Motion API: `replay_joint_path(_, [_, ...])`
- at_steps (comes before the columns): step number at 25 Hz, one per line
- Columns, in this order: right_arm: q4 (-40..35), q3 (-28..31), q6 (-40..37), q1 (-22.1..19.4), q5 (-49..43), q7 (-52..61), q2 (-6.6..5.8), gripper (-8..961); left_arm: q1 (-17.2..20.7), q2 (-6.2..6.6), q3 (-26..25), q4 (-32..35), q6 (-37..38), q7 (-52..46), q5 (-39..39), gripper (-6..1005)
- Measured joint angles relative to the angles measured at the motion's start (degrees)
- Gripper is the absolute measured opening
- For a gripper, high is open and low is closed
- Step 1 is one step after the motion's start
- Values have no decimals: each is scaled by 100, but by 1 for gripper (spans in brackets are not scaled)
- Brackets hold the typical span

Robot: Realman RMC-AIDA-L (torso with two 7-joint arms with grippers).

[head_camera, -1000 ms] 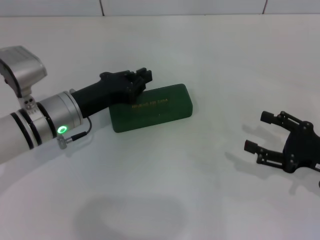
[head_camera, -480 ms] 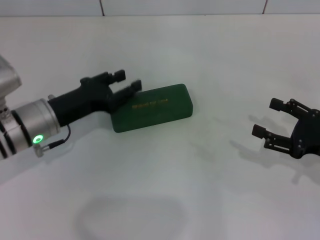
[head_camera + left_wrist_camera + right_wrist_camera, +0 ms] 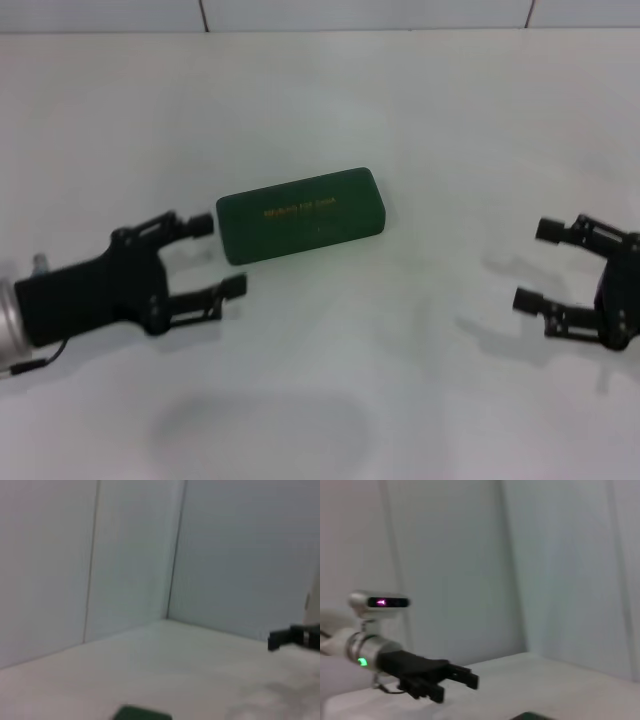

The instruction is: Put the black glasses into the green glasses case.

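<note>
The green glasses case (image 3: pixel 301 214) lies shut on the white table, gold lettering on its lid. A corner of it shows in the left wrist view (image 3: pixel 142 713) and in the right wrist view (image 3: pixel 532 716). The black glasses are out of view. My left gripper (image 3: pixel 221 255) is open and empty, low over the table, just left of and nearer than the case. It also shows in the right wrist view (image 3: pixel 457 682). My right gripper (image 3: pixel 537 264) is open and empty far right of the case; a fingertip of it shows in the left wrist view (image 3: pixel 290 636).
The white table (image 3: pixel 400 110) runs back to a pale tiled wall (image 3: pixel 300 14). Wall panels meet in a corner behind the table in the left wrist view (image 3: pixel 172 555).
My left gripper has pulled back from the case's left end toward the near left and opened. My right gripper has shifted slightly right. The case has not moved.
</note>
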Motion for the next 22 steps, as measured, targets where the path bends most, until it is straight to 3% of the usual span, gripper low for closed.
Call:
replay_joint_path(4, [-48,2,-122,-17,-392,-141,109,868,337,-136,-271,220,57,285,591,858])
replay_joint_path(8, [-20,9,-10,-83,-591,-348,289,868,480,-177,-319,261,66,312,816,874])
replay_joint_path(18, [36,-10,-111,-168,-607,-409,324,868,564,-155,-380,271,497,301,840,874])
replay_joint_path(22, [38,-35,-174,-171,-608,-412,326,868,614,-134,-679,271,612,297,958,874])
